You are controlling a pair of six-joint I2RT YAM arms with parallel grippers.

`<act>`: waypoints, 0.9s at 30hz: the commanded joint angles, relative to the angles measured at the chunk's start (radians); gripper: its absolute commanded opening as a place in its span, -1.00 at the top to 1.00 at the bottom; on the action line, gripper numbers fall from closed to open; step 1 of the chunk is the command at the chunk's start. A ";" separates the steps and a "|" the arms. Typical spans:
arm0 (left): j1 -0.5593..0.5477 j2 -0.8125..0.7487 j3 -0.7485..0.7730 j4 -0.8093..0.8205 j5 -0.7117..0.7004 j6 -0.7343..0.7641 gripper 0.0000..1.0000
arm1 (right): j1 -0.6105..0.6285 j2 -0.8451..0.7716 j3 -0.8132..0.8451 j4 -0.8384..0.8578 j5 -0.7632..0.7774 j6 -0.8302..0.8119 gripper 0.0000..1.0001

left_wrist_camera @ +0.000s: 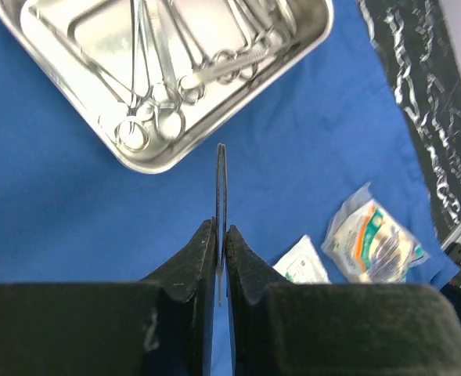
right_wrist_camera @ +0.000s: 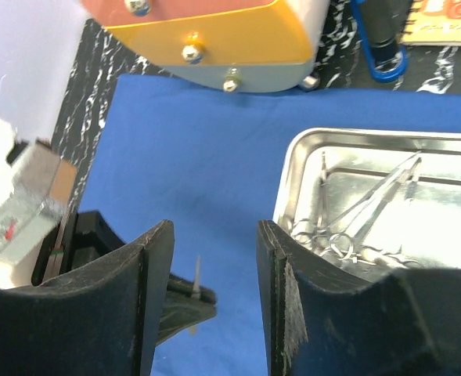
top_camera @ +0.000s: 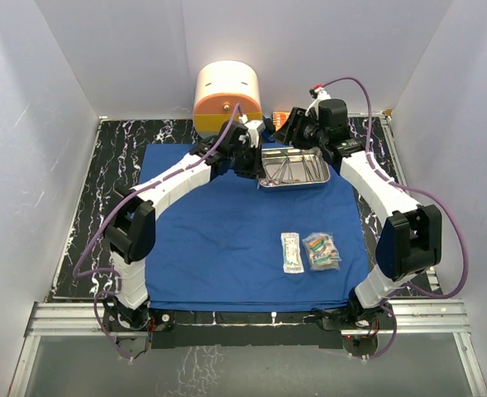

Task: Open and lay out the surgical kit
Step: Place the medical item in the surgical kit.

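Note:
The royal-blue cloth (top_camera: 226,231) lies spread flat. At its far edge stands the steel tray (top_camera: 294,187), with scissors and forceps (left_wrist_camera: 163,102) inside it. My left gripper (left_wrist_camera: 221,229) hovers over the cloth just beside the tray's (left_wrist_camera: 148,163) corner, shut on a thin steel instrument (left_wrist_camera: 221,176) seen edge-on, whose tip points toward the tray. My right gripper (right_wrist_camera: 214,227) stands open and empty next to the tray (right_wrist_camera: 289,180), with the left gripper's fingers (right_wrist_camera: 185,301) just beyond it. A clear packet and a white printed one lie on the near right of the cloth.
A round cream-and-orange drawer container (top_camera: 226,95) stands behind the cloth, close to both grippers. A small orange box (right_wrist_camera: 441,19) and a blue-and-black object (right_wrist_camera: 383,39) lie on the black marbled tabletop (top_camera: 115,165) behind the tray. White walls enclose three sides.

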State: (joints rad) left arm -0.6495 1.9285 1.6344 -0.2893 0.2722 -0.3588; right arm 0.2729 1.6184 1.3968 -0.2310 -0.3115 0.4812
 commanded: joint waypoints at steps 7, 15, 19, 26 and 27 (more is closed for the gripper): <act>-0.111 -0.167 -0.246 -0.031 -0.017 -0.098 1.00 | -0.133 -0.076 -0.008 0.036 0.029 -0.155 0.09; -0.193 -0.144 -0.336 -0.067 -0.049 -0.387 1.00 | -0.230 -0.175 -0.146 0.071 0.081 -0.313 0.11; -0.277 -0.118 -0.320 -0.121 -0.120 -0.468 1.00 | -0.281 -0.223 -0.217 0.106 0.052 -0.322 0.15; -0.342 -0.049 -0.303 -0.185 -0.216 -0.588 1.00 | -0.310 -0.245 -0.259 0.119 0.042 -0.338 0.14; -0.349 -0.043 -0.316 -0.179 -0.214 -0.601 1.00 | -0.310 -0.241 -0.257 0.121 0.040 -0.336 0.14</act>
State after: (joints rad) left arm -0.9905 1.8587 1.3163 -0.4156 0.1055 -0.8574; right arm -0.0391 1.4017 1.1374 -0.1867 -0.2600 0.1707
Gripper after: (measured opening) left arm 0.054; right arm 0.427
